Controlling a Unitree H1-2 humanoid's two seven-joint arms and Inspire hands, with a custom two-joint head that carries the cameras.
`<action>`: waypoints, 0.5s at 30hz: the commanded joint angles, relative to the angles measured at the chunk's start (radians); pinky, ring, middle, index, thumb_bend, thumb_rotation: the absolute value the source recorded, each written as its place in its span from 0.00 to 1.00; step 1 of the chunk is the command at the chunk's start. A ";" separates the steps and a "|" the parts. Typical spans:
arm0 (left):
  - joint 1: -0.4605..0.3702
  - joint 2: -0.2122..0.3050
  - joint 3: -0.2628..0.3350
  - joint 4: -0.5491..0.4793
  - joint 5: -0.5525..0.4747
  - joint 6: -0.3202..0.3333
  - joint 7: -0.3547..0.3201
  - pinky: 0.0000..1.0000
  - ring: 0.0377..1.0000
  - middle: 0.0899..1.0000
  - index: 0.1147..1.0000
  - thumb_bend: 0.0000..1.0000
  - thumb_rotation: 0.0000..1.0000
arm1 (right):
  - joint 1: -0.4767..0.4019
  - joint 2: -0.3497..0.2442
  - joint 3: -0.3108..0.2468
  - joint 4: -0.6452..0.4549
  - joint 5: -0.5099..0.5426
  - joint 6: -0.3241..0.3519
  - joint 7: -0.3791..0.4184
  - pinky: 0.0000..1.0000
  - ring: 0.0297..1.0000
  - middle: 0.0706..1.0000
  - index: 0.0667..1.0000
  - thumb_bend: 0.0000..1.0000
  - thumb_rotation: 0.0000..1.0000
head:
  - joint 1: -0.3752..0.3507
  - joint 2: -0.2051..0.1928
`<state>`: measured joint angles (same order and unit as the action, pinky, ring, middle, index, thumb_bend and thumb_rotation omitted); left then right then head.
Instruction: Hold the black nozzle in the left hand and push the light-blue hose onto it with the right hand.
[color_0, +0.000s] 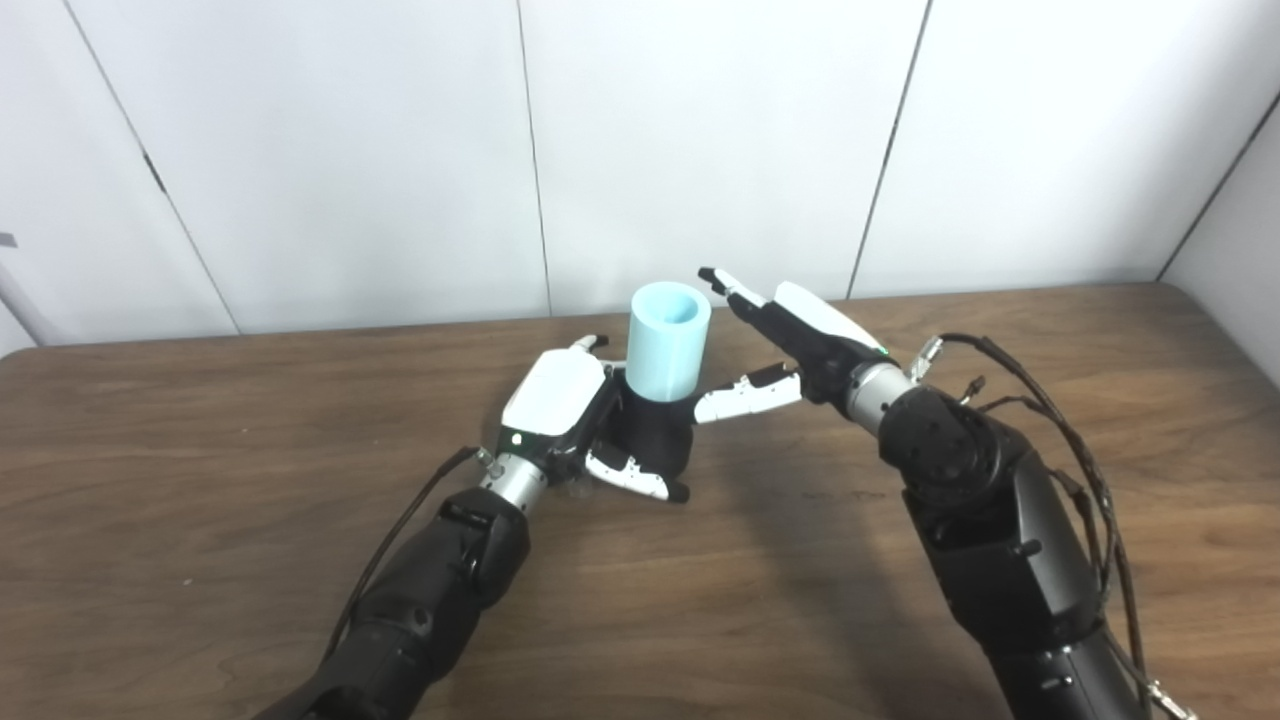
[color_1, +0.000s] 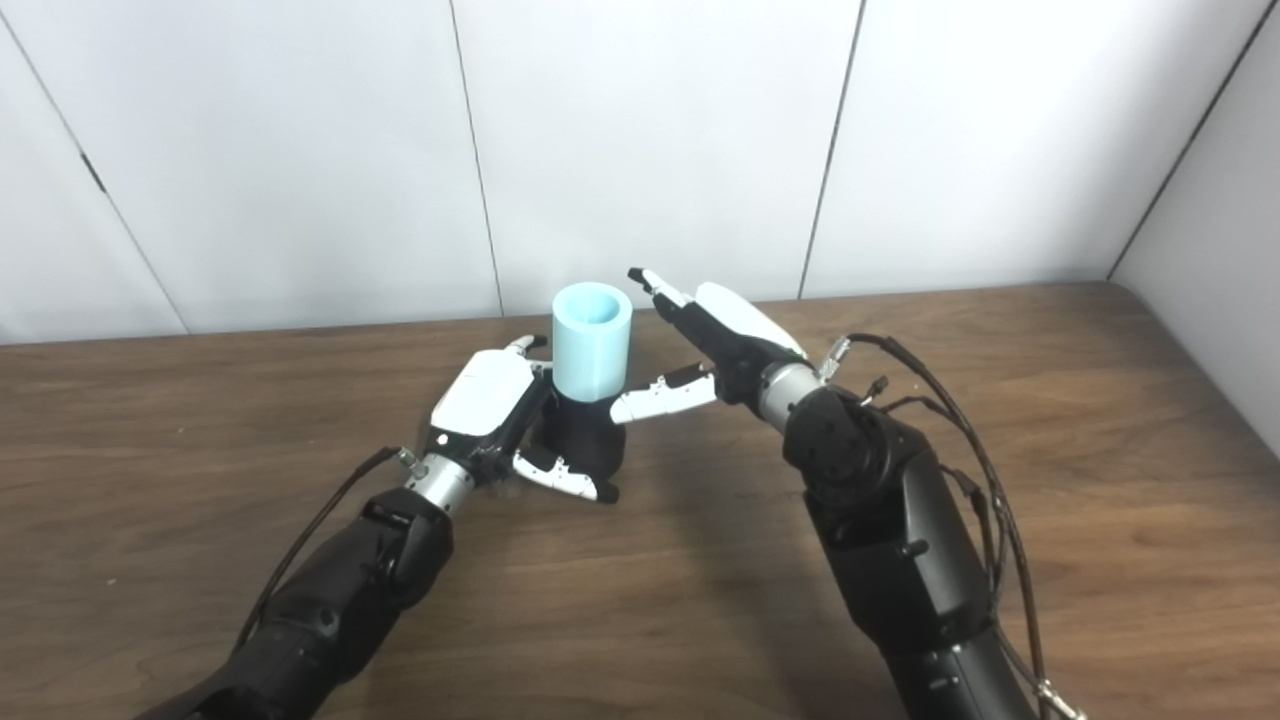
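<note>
Our left hand (color_0: 560, 420) sits nearest us on the wooden table (color_0: 200, 500), its fingers and thumb wrapped around the black nozzle (color_0: 655, 440), which stands upright on the tabletop; the white-backed palm presses the nozzle's left side while the thumb curls across its front near the base. We see the dark forearm of that arm rising from the lower left edge, with a thin black cable running along it. Seated on top of the nozzle is the light-blue hose (color_0: 668, 340), a short, stubby tube standing upright with its open mouth facing up, its lower end meeting the black collar. Just to the right of the hose we find our right hand (color_0: 790, 350), its fingers spread apart and holding nothing: the upper fingers reach up beside the hose's rim with a small gap showing between them and the blue wall, and the thumb points left, its tip close to the seam where hose meets nozzle. We cannot tell whether that thumb tip touches. A bundle of black cables (color_0: 1060, 420) loops off the right wrist. Behind the table stands a wall of plain white panels (color_0: 700, 130).
</note>
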<state>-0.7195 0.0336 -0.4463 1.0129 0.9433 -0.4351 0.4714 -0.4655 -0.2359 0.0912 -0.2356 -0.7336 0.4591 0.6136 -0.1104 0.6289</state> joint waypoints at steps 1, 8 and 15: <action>0.390 -0.117 -0.038 0.291 -0.062 0.013 0.066 0.90 0.44 0.35 0.47 0.50 0.00 | -0.096 -0.011 -0.071 -0.077 -0.003 0.006 -0.088 0.91 1.00 1.00 1.00 1.00 0.57 | 0.000 0.001; 0.393 -0.116 -0.042 0.287 -0.057 0.015 0.072 0.89 0.44 0.35 0.46 0.50 0.00 | -0.102 0.038 -0.105 -0.136 0.057 -0.017 -0.137 0.98 1.00 1.00 1.00 1.00 0.56 | 0.000 0.003; 0.389 -0.115 -0.035 0.292 -0.066 0.012 0.053 0.91 0.44 0.36 0.47 0.50 0.00 | -0.113 0.022 -0.051 -0.246 -0.022 -0.060 -0.153 0.99 1.00 1.00 1.00 0.98 0.66 | -0.006 -0.001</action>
<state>-0.7196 0.0334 -0.4462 1.0133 0.9433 -0.4349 0.4713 -0.4657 -0.1951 0.0392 -0.2984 -0.7203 0.4588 0.5636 -0.1150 0.6289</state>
